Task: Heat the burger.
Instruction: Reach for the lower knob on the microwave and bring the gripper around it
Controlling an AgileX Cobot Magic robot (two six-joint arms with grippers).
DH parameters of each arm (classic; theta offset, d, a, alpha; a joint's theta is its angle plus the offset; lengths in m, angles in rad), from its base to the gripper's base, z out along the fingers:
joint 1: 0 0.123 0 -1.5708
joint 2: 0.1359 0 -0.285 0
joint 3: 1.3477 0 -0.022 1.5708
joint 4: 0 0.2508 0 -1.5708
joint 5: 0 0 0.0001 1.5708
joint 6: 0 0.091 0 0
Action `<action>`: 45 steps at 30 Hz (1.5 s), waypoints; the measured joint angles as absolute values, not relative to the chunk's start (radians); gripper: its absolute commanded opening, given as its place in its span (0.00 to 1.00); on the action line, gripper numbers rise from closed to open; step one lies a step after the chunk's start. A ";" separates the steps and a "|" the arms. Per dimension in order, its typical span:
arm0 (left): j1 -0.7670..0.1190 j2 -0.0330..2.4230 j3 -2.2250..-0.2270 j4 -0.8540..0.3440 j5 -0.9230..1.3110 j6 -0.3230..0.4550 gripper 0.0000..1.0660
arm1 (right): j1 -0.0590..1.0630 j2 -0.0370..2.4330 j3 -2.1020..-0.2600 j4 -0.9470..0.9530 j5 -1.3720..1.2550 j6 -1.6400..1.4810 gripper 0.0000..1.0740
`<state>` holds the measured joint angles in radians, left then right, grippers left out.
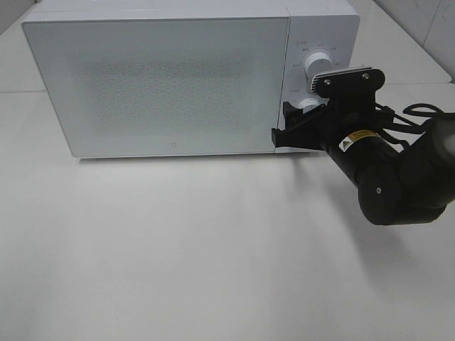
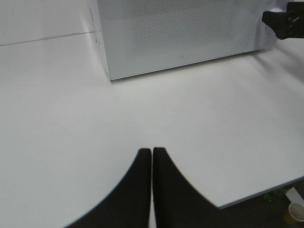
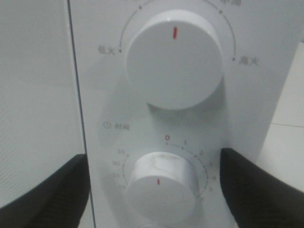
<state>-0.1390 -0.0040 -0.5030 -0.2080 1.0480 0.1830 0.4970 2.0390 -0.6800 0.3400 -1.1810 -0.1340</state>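
Note:
The burger is out of view. The white microwave (image 1: 163, 78) stands at the back of the table with its door shut. My right gripper (image 1: 286, 124) is at the control panel, open, with one finger (image 3: 42, 190) on each side of the lower timer knob (image 3: 161, 185) and apart from it. That knob's red mark points up at the 0. The upper power knob (image 3: 173, 59) sits just beyond it. My left gripper (image 2: 152, 152) hovers low over the bare table in front of the microwave, shut on nothing.
The white table (image 1: 213, 249) spreads wide in front of the microwave. Its front edge (image 2: 266, 192) shows in the left wrist view, with a paper cup (image 2: 295, 212) on the floor beyond it. The right arm (image 1: 384, 170) reaches in from the right.

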 measured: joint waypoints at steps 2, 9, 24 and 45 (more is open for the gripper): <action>-0.139 -0.004 -0.503 -0.208 1.048 0.183 0.00 | 0.497 2.048 -0.680 0.345 -1.180 -0.134 0.65; -0.139 -0.004 -0.503 -0.209 1.048 0.183 0.00 | 0.497 2.073 -0.682 0.353 -1.195 -0.134 0.63; -0.139 -0.004 -0.503 -0.209 1.048 0.183 0.00 | 0.497 2.073 -0.682 0.351 -1.201 -0.134 0.29; -0.139 -0.004 -0.503 -0.209 1.048 0.183 0.00 | 0.497 2.073 -0.682 0.349 -1.201 0.111 0.00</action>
<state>-0.1390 -0.0040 -0.5030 -0.2090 1.0480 0.1830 0.4970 2.0730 -0.6820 0.3490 -1.2010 0.1110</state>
